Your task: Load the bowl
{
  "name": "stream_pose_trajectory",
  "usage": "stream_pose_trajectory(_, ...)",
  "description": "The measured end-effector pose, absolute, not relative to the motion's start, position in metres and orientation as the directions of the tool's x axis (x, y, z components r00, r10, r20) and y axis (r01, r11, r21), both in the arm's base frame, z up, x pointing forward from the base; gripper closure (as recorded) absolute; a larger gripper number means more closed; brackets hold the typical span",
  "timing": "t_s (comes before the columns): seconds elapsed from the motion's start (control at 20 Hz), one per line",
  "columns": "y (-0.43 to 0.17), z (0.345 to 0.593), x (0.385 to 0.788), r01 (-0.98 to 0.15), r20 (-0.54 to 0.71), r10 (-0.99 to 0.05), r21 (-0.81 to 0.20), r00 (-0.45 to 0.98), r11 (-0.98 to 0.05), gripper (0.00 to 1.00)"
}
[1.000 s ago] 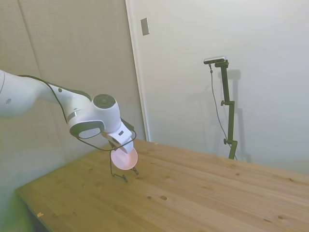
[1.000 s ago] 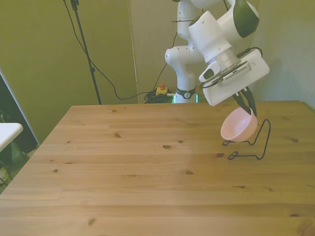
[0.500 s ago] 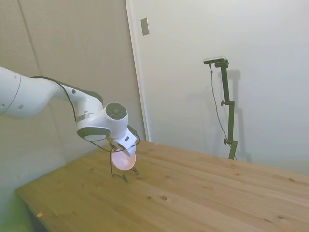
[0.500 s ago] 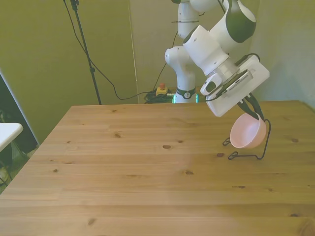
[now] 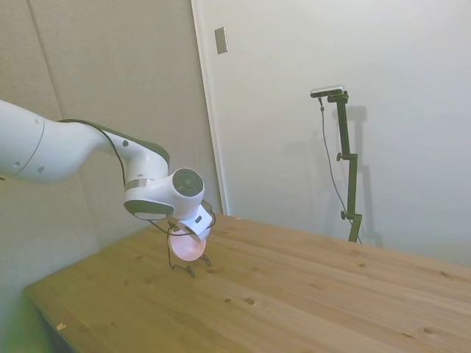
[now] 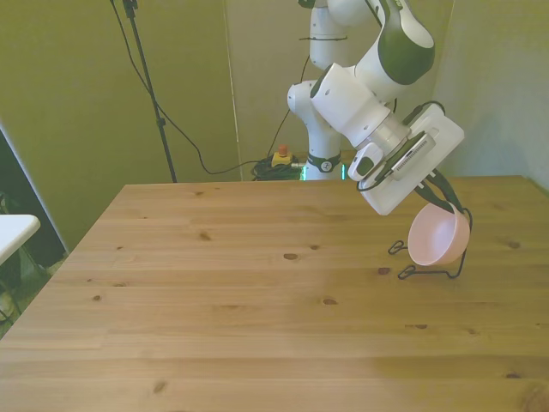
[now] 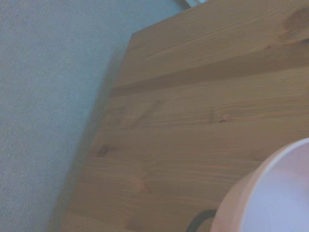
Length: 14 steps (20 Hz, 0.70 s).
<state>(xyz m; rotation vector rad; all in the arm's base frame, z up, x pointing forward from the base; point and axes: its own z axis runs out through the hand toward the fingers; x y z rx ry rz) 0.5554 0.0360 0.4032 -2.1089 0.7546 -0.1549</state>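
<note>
The pale pink bowl (image 6: 437, 239) hangs tilted on its side, with my gripper (image 6: 443, 201) shut on its upper rim. It sits inside the upright loop of a thin black wire rack (image 6: 426, 274) near the front view's right edge of the table. From the side, the bowl (image 5: 188, 248) faces the camera just under the gripper (image 5: 193, 232), and the rack's feet (image 5: 189, 271) show on the wood below. Up close, the wrist view catches part of the bowl (image 7: 273, 195) and a dark bit of rack wire (image 7: 199, 221).
The wooden table (image 6: 214, 292) stretches wide toward the front view's left. The rack stands near a table corner by the wall (image 5: 110, 88). A white surface (image 6: 13, 230) sits off the table at the front view's left edge.
The arm has carried the bowl toward the front view's right and down, from beside the rack into its upright loop. The wrist has tilted further.
</note>
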Motion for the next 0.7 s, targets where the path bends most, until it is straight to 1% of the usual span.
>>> stream_pose_trajectory(0.2, 0.035, 0.395, 0.557, -0.465, -0.172, -0.564, -0.774, 0.807, -0.43, 1.0)
stream_pose_trajectory(0.7, 0.035, 0.388, 0.556, -0.465, -0.175, -0.561, -0.775, 0.809, -0.428, 1.0)
